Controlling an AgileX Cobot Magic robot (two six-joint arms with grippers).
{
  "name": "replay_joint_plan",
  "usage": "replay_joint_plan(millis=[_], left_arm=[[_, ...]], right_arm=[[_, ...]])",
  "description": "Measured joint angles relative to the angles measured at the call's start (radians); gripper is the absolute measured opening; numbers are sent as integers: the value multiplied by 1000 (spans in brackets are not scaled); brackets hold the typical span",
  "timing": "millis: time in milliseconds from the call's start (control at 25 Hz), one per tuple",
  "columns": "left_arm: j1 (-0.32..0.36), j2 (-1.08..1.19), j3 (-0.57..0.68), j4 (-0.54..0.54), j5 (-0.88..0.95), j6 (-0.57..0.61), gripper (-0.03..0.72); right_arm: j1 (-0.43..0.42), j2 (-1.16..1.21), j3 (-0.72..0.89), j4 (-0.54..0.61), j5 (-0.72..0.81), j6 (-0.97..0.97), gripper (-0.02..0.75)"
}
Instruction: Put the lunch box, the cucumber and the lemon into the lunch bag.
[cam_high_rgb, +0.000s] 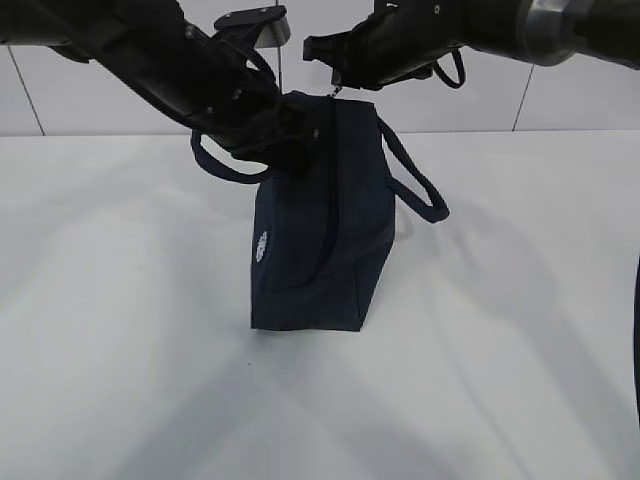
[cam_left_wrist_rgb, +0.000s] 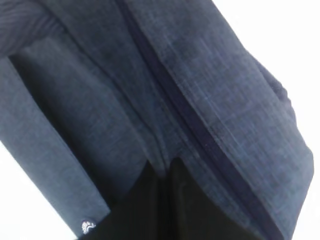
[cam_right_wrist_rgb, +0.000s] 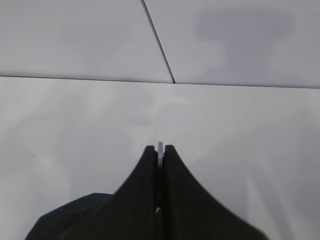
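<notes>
Frame-centre, the lunch bag (cam_high_rgb: 318, 225) stands on end on the table (cam_high_rgb: 120, 350), its zipper (cam_high_rgb: 328, 200) running vertically. Behind, my left gripper (cam_high_rgb: 268, 135) clamps its upper-left fabric; my right gripper (cam_high_rgb: 335, 88), directly above, pinches probably the ring pull (cam_right_wrist_rgb: 160, 147).

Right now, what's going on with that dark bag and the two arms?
Both arms are at the top of the lunch bag, which stands upright on the white table. The left gripper pinches the bag's fabric beside the zipper seam. The right gripper is shut on a thin metal piece, apparently the zipper pull, at the bag's top edge. No lunch box, cucumber or lemon is in view.
</notes>
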Motion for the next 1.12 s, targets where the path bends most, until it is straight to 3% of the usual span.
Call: replay_joint_plan(millis=[320, 1120], left_arm=[[2, -30, 0, 22, 108, 95, -4], [2, -70, 0, 101, 219, 108, -5]], right_arm=[[0, 1, 0, 2, 20, 0, 6], [-6, 47, -4, 13, 95, 0, 6]])
